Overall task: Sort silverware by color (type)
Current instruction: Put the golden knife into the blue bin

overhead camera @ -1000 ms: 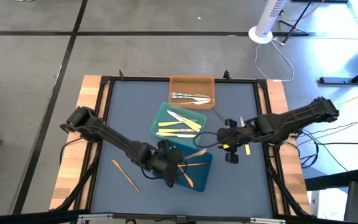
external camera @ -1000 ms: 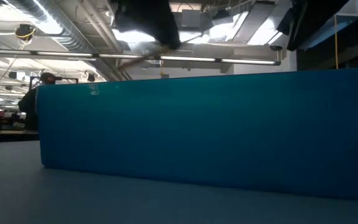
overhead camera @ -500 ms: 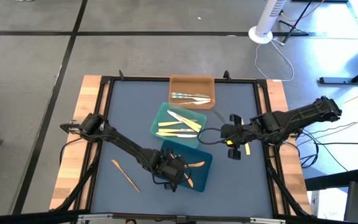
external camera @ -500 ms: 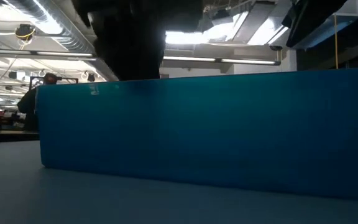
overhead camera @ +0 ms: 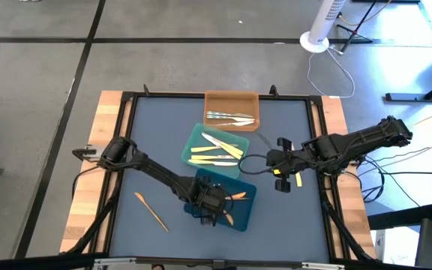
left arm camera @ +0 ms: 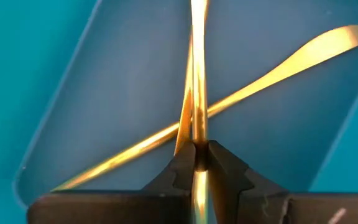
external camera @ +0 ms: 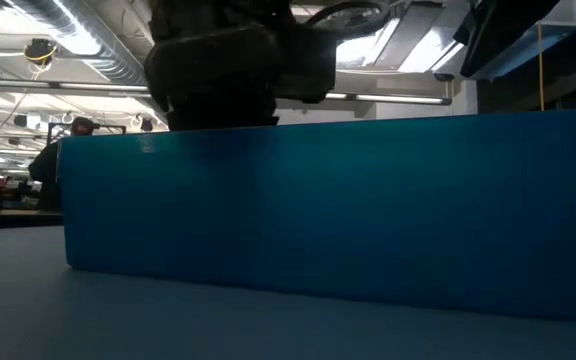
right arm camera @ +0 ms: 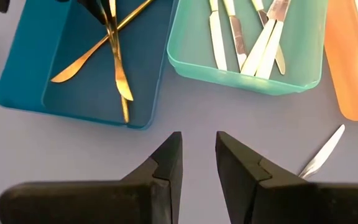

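My left gripper (overhead camera: 210, 204) is low over the dark blue tray (overhead camera: 244, 208) and is shut on an orange-tan utensil (left arm camera: 197, 74). A second orange-tan utensil (left arm camera: 278, 68) lies crosswise under it on the tray floor. My right gripper (right arm camera: 199, 155) is open and empty above the table, right of the trays. Pale yellow utensils (overhead camera: 216, 151) lie in the teal-green tray (overhead camera: 192, 142), and silver-grey ones (overhead camera: 231, 117) in the orange tray (overhead camera: 231, 97). Another orange-tan utensil (overhead camera: 150, 210) lies flat on the table at the near left. My left gripper pinches the orange-tan utensil's slim shaft (left arm camera: 198, 142) between its two fingertips (left arm camera: 182, 168). The utensil runs on beyond the fingertips, in line with the fingers, and crosses over the other orange-tan utensil. Its far end (right arm camera: 124, 112) reaches down to the blue tray's floor.
A silver-grey utensil (right arm camera: 322, 152) lies on the table beside the orange tray, near my right gripper. A pale yellow utensil (overhead camera: 299, 180) lies at the table's right. In the low view the blue tray's wall (external camera: 328, 210) fills the view. There is free mat at the left.
My left gripper has gone down into the blue tray and a little toward the table's right, still shut on the orange-tan utensil. My right gripper has drawn back slightly toward the table's far edge.
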